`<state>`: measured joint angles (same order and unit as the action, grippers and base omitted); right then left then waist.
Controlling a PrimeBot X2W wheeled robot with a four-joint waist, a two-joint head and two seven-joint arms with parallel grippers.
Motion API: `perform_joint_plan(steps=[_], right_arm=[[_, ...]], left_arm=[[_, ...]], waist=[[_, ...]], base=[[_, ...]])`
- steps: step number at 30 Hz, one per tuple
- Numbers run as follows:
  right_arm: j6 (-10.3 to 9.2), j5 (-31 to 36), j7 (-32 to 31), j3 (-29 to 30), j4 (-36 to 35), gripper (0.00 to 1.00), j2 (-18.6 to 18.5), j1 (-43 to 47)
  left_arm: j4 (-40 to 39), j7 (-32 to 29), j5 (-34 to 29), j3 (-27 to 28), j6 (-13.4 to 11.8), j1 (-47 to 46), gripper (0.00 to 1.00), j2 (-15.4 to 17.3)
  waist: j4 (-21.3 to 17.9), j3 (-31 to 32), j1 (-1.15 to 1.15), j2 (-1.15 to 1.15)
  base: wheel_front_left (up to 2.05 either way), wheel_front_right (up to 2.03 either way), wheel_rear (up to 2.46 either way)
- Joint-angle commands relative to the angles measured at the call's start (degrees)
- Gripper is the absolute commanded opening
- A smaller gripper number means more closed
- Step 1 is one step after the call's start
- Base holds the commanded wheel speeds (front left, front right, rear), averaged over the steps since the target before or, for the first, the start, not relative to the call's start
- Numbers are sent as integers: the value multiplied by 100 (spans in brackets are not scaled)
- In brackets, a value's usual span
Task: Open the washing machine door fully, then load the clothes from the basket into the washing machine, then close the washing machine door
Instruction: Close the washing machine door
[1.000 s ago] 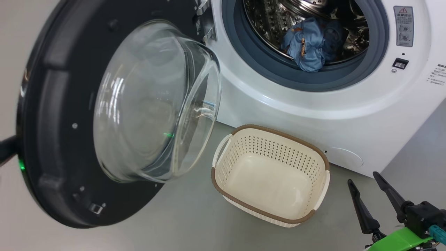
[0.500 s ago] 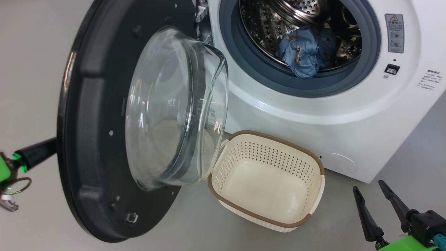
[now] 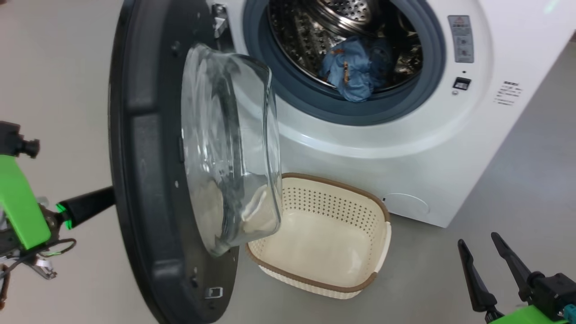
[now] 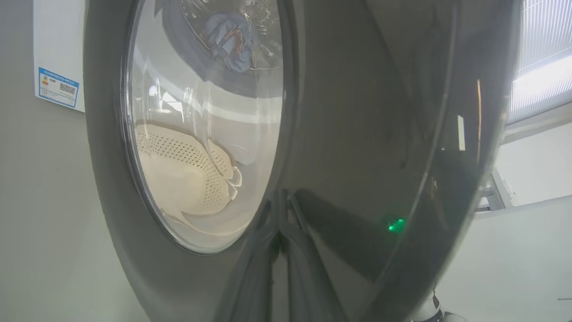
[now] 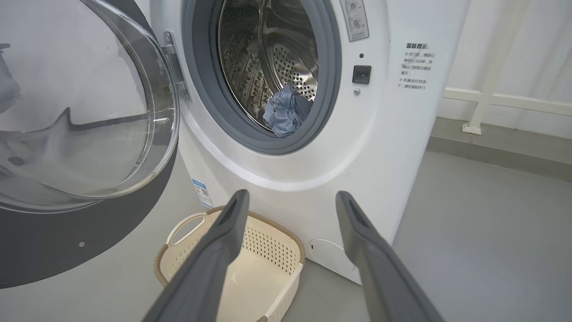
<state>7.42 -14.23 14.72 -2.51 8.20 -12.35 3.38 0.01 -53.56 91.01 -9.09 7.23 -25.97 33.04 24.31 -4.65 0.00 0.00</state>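
Pressing against the glossy black outer face of the large round washing machine door, the left gripper has its 2 long dark fingers shut tight together, tips on the rim beside the glass. In the head view that arm's green bracket sits at the left edge, its dark finger passing behind the door. The door stands swung out on its metal hinge, nearly edge-on to the head camera, its bulging clear glass bowl facing the big white front-loading washing machine. Inside the steel perforated drum, just behind the grey rubber gasket, the light-blue clothes lie bunched in a heap. The small cream-white perforated basket with a brown rim sits on the grey floor just before the machine, partly under the glass bowl, its bare bottom showing. The right gripper hovers low at the right, well apart from the basket, fingers spread wide, gripping nothing.
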Motion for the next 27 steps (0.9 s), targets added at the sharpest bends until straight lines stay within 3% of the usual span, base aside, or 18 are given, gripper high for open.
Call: perform_joint_plan(steps=[1, 27], right_arm=[[7, 35, 28, -113, -152, 100, -38, 66], [7, 72, 28, -23, -229, 100, 105, -23]], left_arm=[[-245, -66, 7, 200, 25, -241, 0, 165], [-222, 413, -340, -4, 25, -706, 0, -324]], waist=[[-199, 37, 0, 0], [-1873, -135, 0, 0]], base=[[0, 0, 0], [0, 0, 0]])
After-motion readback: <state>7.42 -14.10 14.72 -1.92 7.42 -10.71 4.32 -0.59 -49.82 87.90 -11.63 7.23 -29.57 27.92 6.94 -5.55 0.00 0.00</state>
